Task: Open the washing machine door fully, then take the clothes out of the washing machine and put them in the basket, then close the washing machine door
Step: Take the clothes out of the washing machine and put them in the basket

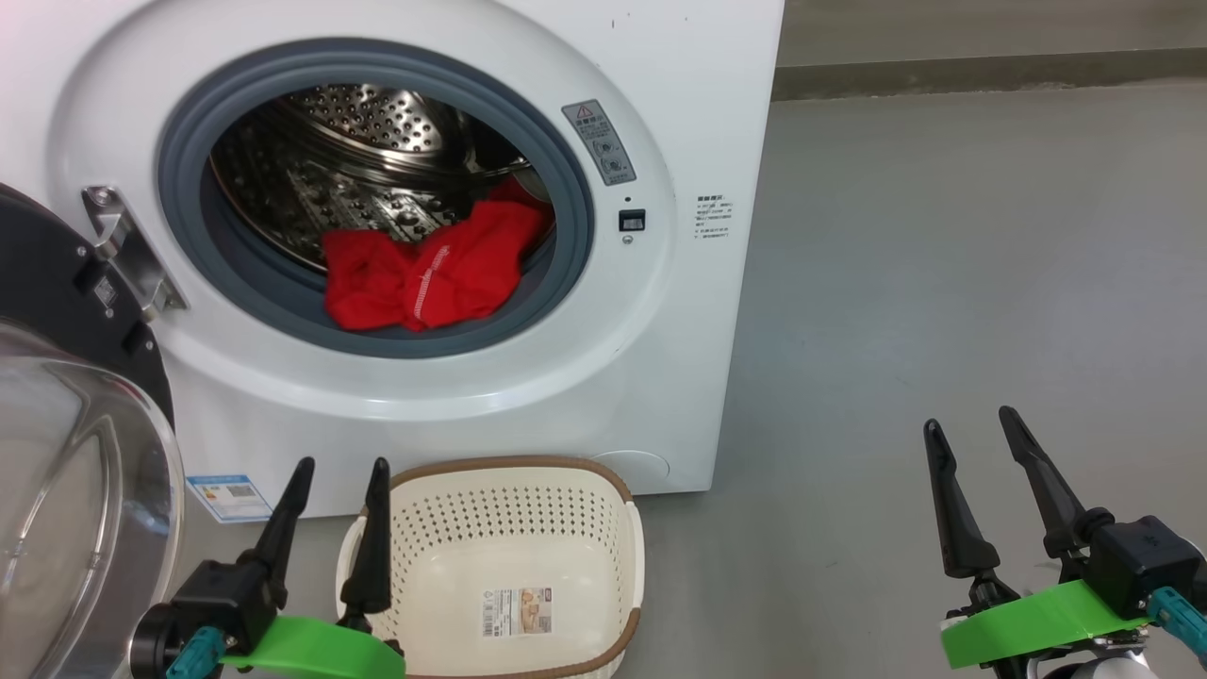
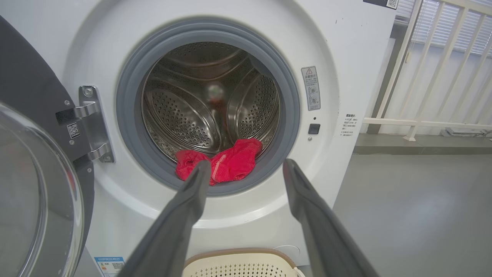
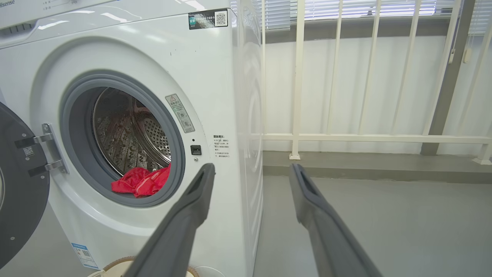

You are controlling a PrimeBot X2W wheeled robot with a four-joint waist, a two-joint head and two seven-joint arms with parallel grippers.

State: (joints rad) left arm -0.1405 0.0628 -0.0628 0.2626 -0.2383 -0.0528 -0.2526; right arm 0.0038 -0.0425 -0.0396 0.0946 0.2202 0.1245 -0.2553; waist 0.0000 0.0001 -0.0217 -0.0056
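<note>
Red clothes [image 1: 429, 273] lie in one heap at the front lip of the steel drum [image 1: 377, 160], partly on the grey gasket [image 1: 566, 189], ahead of and above the left gripper [image 1: 343, 464] and well apart from it. The washing machine [image 1: 603, 396] faces both tools. Its door [image 1: 57, 453] stands swung open, just to the outer side of the left gripper. The basket [image 1: 509, 466] sits on the floor against the machine, just beside the left gripper's inner finger and holding no clothes. The right gripper [image 1: 969, 418] hangs over bare floor [image 1: 943, 236], well off to the machine's side. Both grippers have fingers spread, holding nothing.

Likely hazards: a reaching left arm may knock the door or nudge the basket, both being so close; a shallow pinch may leave cloth behind or drag it on the gasket.

Count: one machine, one door, one basket, two grippers; one heap, the number of garments not discernible.
</note>
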